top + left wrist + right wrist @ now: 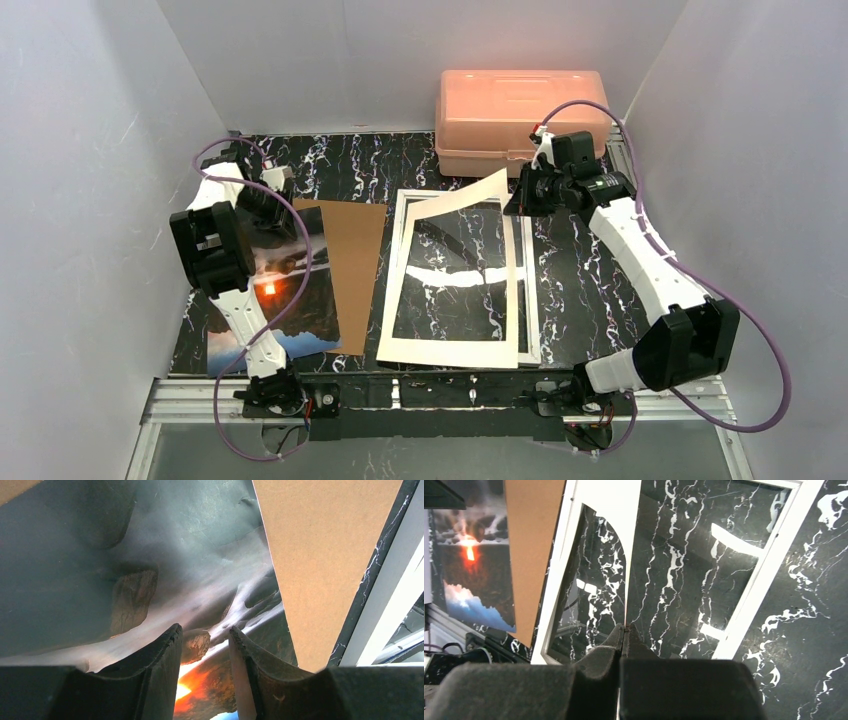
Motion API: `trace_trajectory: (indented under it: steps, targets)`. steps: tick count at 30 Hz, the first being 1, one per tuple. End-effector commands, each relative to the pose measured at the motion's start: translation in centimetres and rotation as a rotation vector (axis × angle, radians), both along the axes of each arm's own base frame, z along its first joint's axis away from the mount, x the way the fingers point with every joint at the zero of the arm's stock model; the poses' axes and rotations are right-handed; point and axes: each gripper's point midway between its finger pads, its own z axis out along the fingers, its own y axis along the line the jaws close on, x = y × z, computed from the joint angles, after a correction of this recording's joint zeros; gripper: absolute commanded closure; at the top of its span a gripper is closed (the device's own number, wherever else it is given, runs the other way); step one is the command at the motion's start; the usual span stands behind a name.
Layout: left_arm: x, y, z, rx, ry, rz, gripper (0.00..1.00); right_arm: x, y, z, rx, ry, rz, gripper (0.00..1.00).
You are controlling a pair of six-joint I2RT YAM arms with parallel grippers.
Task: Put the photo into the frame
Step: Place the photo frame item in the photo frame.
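Photo [310,300] thin, glossy, likely floppy: take an edge; left gripper [204,630] jaws spread over it, right gripper [624,626] jaws pinching white mat [450,350].

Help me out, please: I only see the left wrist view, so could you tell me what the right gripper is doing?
Observer: The right gripper is shut on the edge of a white mat, holding its far end up above the frame.
Operator: Thank you. Is anything lying in the frame's opening?
Observer: No. Under the raised mat, only the black marbled table shows through the pane.
Operator: And is there anything else on the table near it?
Observer: Yes, a pink plastic box stands at the far edge, behind the frame.
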Motion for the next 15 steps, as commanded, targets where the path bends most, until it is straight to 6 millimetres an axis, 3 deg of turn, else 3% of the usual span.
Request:
trace_trajectory:
  steps: [1,15]
  targets:
    - [-0.4,-0.3,2.3,0.014,-0.050,-0.015,0.63,2.4,-0.6,1.9,-0.043,-0.113,0.010,0.99]
    - [-0.5,-0.2,1.9,0.021,-0.038,-0.019,0.64,4.8,-0.6,0.2,-0.029,-0.107,0.014,0.99]
